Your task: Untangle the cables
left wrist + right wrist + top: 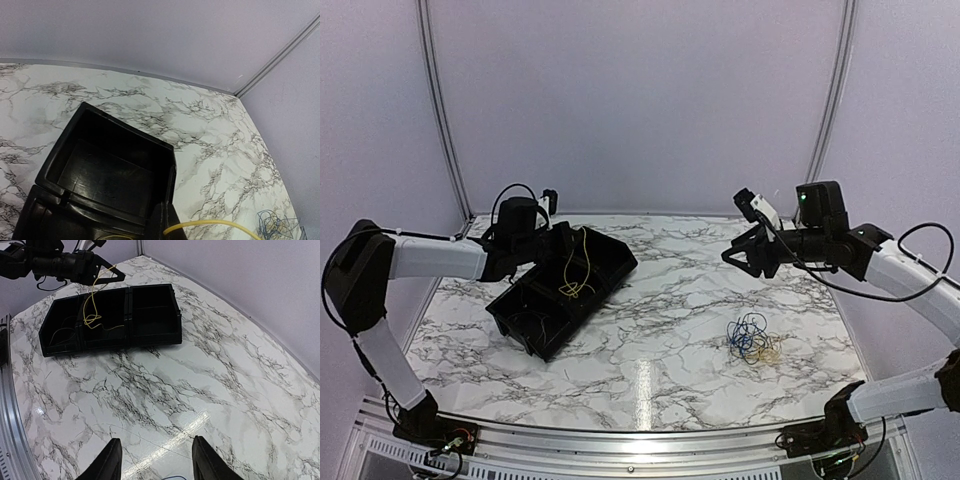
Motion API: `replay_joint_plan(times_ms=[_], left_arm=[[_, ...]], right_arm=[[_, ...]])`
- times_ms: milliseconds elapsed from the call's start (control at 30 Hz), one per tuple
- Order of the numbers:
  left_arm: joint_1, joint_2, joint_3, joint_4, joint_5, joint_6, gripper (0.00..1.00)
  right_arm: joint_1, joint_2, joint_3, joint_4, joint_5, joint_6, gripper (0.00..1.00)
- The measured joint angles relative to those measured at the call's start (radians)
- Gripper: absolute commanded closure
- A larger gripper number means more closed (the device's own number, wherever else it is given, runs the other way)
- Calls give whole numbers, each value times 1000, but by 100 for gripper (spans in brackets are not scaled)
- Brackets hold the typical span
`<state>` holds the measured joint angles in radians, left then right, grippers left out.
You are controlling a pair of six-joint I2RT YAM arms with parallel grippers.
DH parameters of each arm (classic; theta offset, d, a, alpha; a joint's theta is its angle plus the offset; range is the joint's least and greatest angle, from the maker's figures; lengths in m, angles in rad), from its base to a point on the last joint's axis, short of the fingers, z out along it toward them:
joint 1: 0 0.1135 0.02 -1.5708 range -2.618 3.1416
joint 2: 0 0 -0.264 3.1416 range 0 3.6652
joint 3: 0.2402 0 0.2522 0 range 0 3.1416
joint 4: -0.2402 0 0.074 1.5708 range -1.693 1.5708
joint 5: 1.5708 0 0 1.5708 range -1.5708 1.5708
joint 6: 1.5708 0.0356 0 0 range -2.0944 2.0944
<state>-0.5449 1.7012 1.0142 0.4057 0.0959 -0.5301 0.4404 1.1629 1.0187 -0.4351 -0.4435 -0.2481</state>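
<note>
Left claw: the left gripper (563, 240) pinches a yellow cable (570, 289) near its upper end. It holds it high, so the strand hangs free and feeds down into the bin.
Yellow cable: its lower loops lie in the middle compartment of the black three-part bin (152, 310). A thinner strand lies in the neighbouring end compartment.
Right claw: the right gripper (156, 440) hovers with fingers partly open, holding nothing. It is raised above the tangle, slightly to its far side.
Tangle: blue, yellowish and pale cables (752, 340) sit knotted on the marble table (670, 290), right of centre and well apart from the bin.
Bin placement: diagonal at the left, probably the drop for freed strands.
Room: bare marble lies between bin and tangle. The booth walls (640, 100) and front rail (620, 440) bound the table.
</note>
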Motion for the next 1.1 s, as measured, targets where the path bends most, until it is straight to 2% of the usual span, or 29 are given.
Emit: replay_joint_plan(times_ms=[233,333,667,900,1100], left_arm=[[42,55,-3,0,-26,18,97],[42,90,-3,-3,-32,23,100],[42,104,-47,-29,-52,97,100],[41,76,-47,-139,-52,186,100],[41,70,6,-324,-53,264,100]], right_arm=[[-33,-27,-28,-1,0,0,52],[-43,-33,-34,-1,0,1,52],[-63,-46,-36,-2,0,0,52],[-64,-47,-36,-2,0,0,52],[-64,-47,-40,0,-1,0,52]])
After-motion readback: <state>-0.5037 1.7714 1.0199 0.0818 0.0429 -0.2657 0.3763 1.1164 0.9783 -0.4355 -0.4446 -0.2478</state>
